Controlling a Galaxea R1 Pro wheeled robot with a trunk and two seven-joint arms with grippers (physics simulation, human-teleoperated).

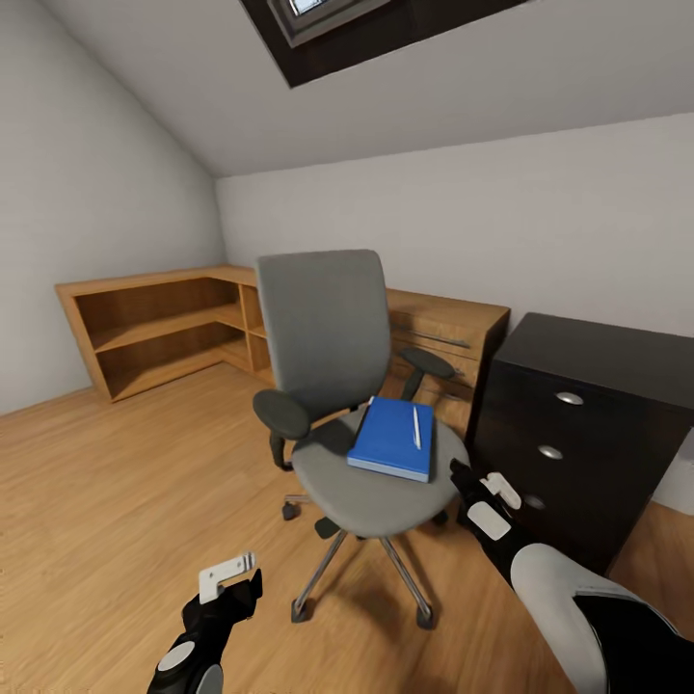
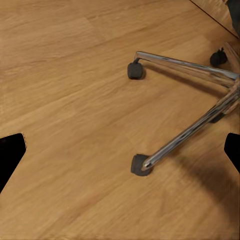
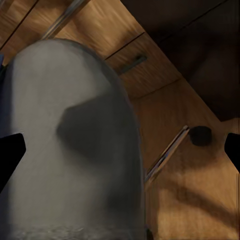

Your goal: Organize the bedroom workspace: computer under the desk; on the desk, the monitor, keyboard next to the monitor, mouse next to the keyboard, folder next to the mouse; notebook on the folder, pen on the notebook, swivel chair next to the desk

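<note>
Sloped-ceiling bedroom, pale grey walls, light wood floor. Centre stage: blue folder lying flat on the swivel chair seat, slim white pen resting on top near its right edge, probably parked there awaiting transfer to the tabletop. No dark-grey notebook made out on the seat. Right tool hovering just beside the seat's right rim, folder a short reach ahead and to its left; fingers spread, nothing held, seemingly lining up for a pickup. Left tool low over the floor, near the chrome chair base, folder well ahead and to its right; jaws apart, empty. Black drawer unit with round silver knobs just right of the right tool. Wooden dresser and low shelving behind the chair.
</note>
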